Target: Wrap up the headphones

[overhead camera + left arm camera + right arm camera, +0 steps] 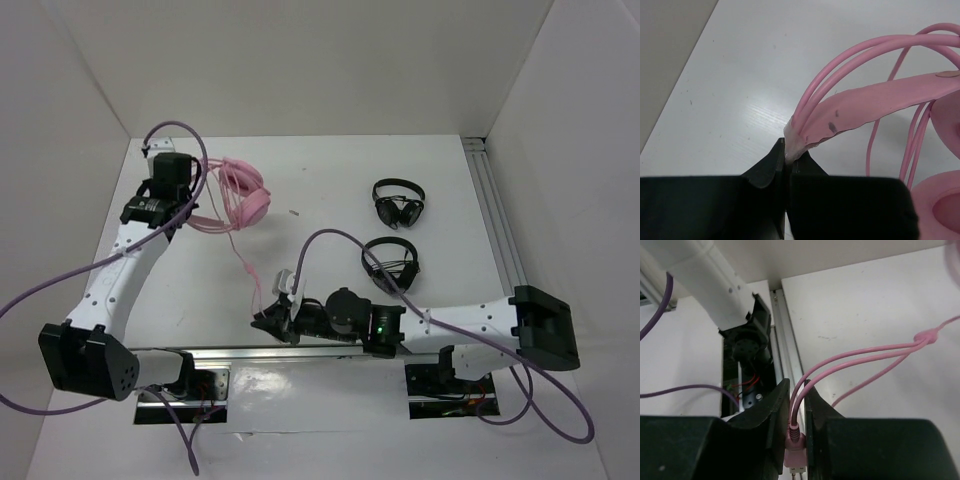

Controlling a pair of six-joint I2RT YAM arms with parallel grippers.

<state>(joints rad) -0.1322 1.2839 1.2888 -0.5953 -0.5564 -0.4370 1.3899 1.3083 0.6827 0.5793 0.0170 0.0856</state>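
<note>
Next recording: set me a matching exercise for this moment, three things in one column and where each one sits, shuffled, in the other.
Things:
1. pink headband
2. cable plug
3. black headsets

Places:
A. lying free on the table, right of centre
B. pinched in the left jaws
C. pinched in the right jaws

Pairs: 1-B, 2-C, 3-A

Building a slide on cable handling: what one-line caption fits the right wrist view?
Right gripper pinching the headphones' pink cable at its plug end, above the white table.
</note>
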